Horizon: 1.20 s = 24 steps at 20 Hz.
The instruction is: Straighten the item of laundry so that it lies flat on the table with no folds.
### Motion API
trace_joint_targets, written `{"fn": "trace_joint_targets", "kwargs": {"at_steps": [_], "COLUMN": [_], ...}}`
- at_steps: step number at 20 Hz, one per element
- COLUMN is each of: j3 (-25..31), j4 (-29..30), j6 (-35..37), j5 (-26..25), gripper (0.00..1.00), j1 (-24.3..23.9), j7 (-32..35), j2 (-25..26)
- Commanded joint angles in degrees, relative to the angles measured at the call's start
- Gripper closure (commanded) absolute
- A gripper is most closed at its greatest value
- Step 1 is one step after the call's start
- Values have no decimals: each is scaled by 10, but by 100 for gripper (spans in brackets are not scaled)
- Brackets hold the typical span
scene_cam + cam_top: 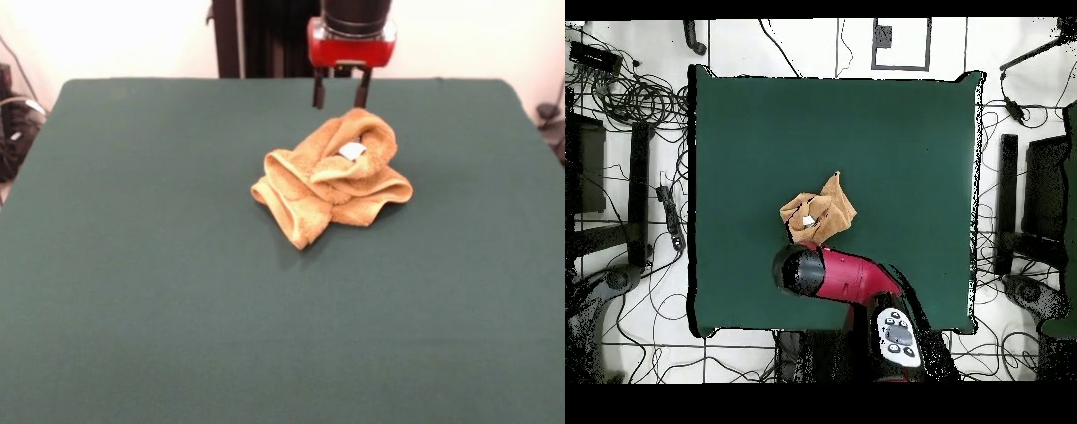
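The item of laundry (331, 181) is a golden-orange towel, crumpled into a folded heap a little right of the table's (141, 265) middle. A small white tag (352, 150) shows on top of the heap. My gripper (340, 104) hangs just behind the heap's far edge, open, its two dark fingers (318, 92) apart with nothing between them. In the overhead view the towel (818, 215) lies bunched on the green table (905, 150), just beyond the arm's black wrist end (798, 270), which hides the fingers.
The red arm (855, 278) reaches over the table's near edge in the overhead view. Cables (635, 100) and dark equipment (1045, 190) lie on the floor around the table. Broad green cloth surrounds the towel on all sides.
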Motion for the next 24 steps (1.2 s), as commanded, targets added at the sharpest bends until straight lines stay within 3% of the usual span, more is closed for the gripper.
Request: {"fn": "trace_joint_targets", "kwargs": {"at_steps": [1,24], "j3": [60,65], "j4": [46,-6], "j6": [-80,-5], "j5": [-35,-39], "gripper": [0,0], "j1": [-56,-65], "j7": [57,57], "j2": [-19,-18]}}
